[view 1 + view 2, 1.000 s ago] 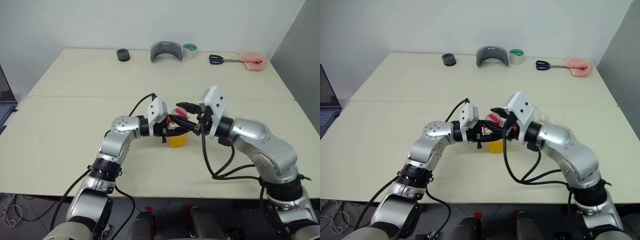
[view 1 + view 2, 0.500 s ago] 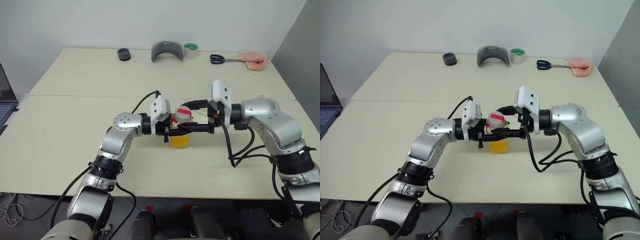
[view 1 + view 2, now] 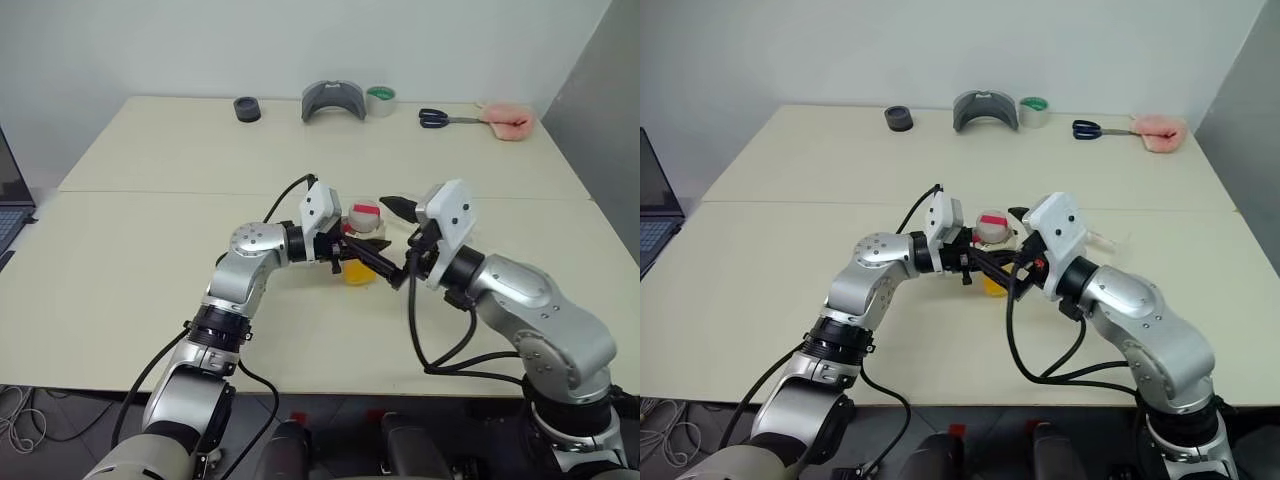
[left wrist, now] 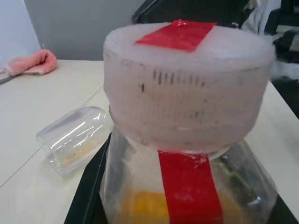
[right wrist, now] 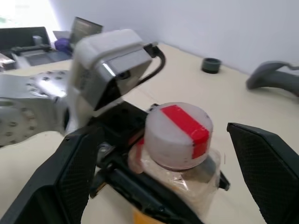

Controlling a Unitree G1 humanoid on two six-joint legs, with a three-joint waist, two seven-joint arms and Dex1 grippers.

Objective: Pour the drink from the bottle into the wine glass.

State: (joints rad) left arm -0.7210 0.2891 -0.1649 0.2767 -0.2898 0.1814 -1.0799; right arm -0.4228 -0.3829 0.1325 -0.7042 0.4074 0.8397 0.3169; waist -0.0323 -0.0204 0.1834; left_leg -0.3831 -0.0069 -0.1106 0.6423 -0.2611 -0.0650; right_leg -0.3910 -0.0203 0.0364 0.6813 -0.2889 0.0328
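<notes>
since a second ago the right gripper [image 5: 163,172] has opened wide, fingers now flanking the cap [image 5: 177,133]; left gripper [image 3: 352,260] clamps the bottle [image 4: 187,186] upright for uncapping, drink [image 3: 356,275] low inside; just beyond lies the wine glass [image 4: 74,137], on its side

Cream surface [image 3: 150,250], two joined panels: far edge carries black roll [image 3: 246,109], grey curved piece [image 3: 333,101], green-cored tape roll [image 3: 379,101], scissors [image 3: 441,119], pink cloth [image 3: 505,121]; wine glass [image 4: 74,138] lies on its side near centre.
</notes>
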